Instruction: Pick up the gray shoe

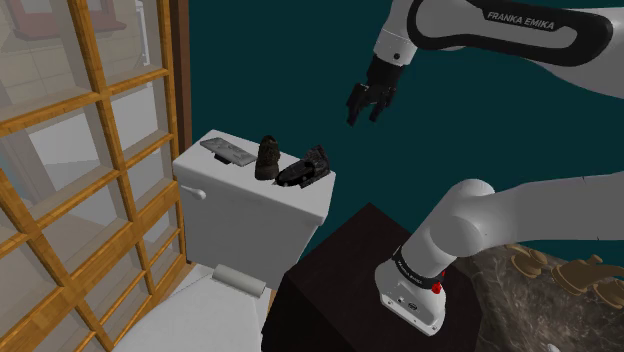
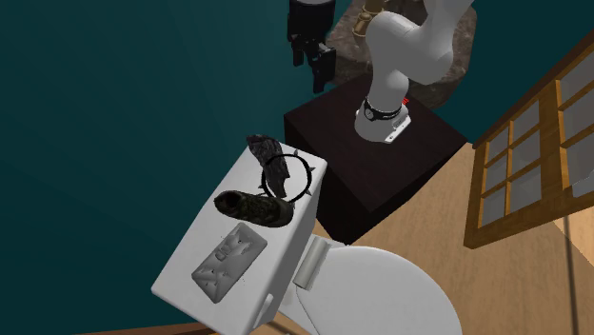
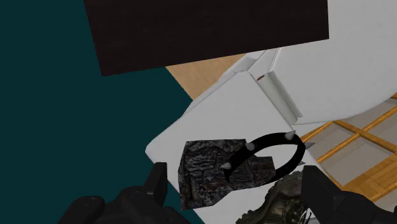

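The shoe (image 1: pixel 268 157) is dark brownish-grey and stands in the middle of the white toilet tank lid (image 1: pixel 250 185). From the second exterior view the shoe (image 2: pixel 252 206) lies between a grey slab and a dark crumpled item. My gripper (image 1: pixel 366 105) hangs open in the air above and to the shoulder view's right of the lid, touching nothing. In the wrist view the shoe (image 3: pixel 280 200) sits by one finger, and the gripper (image 3: pixel 236 191) stands open over the dark crumpled item (image 3: pixel 213 172).
A black spiked ring (image 3: pixel 273 149) lies on the dark crumpled item (image 1: pixel 305 168) at the lid's end nearest the stand (image 1: pixel 340 270). A grey textured slab (image 1: pixel 228 151) lies at the far end. A wooden-framed window (image 1: pixel 80 150) fills the shoulder view's left; the teal wall (image 1: pixel 280 60) is behind.
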`<state>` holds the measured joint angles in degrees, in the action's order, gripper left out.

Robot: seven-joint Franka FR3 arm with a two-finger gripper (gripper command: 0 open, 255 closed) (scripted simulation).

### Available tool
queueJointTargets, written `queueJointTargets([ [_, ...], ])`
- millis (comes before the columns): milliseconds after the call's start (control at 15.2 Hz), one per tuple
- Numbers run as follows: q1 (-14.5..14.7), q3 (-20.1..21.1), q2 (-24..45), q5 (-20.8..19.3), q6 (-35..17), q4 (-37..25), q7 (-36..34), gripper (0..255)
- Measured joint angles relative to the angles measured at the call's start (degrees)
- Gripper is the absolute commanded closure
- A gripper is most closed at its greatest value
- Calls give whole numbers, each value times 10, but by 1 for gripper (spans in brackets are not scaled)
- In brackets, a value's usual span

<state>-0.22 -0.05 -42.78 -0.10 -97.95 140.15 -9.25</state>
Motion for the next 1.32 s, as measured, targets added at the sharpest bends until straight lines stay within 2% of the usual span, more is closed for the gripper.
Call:
queueJointTargets([
  [198, -1, 10, 24, 6, -14, -5, -19, 0],
  [594, -7, 48, 159, 25, -76, -54, -109, 0],
  [1056, -13, 79, 332, 27, -127, -146, -215, 0],
  [1320, -14, 85, 432, 20, -134, -222, -271, 0],
])
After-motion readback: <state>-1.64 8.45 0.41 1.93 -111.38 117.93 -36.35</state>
